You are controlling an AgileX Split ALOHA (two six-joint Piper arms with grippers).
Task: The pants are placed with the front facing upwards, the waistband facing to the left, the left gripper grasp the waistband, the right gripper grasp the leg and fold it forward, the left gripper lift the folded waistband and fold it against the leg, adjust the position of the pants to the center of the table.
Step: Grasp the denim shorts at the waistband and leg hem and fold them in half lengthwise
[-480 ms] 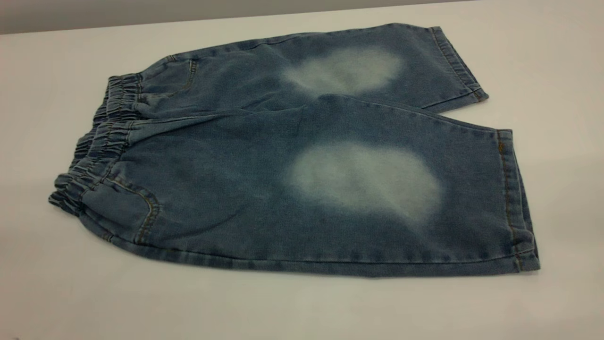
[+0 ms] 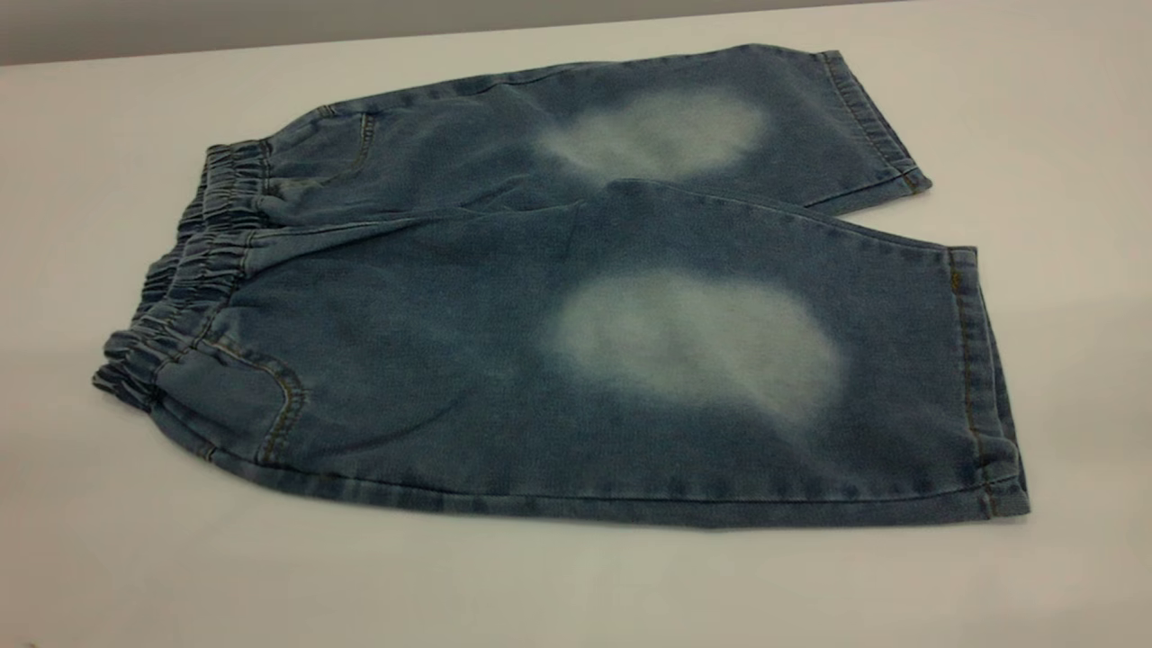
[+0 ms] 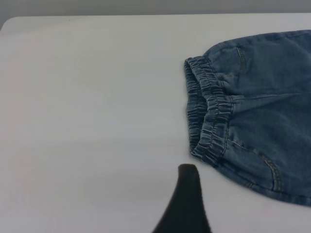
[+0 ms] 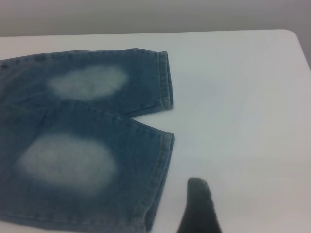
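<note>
Denim pants (image 2: 558, 306) lie flat on table (image 2: 135, 558), waistband (image 2: 180, 288) leftward for the left gripper (image 3: 187, 194); the left gripper is open, the right part open.

Only one dark fingertip of the left end effector (image 3: 187, 194) shows, hanging near the waistband (image 3: 209, 114), and likewise one dark fingertip of the right end effector (image 4: 199, 206) hangs near the same garment's hem, neither touching cloth.
</note>
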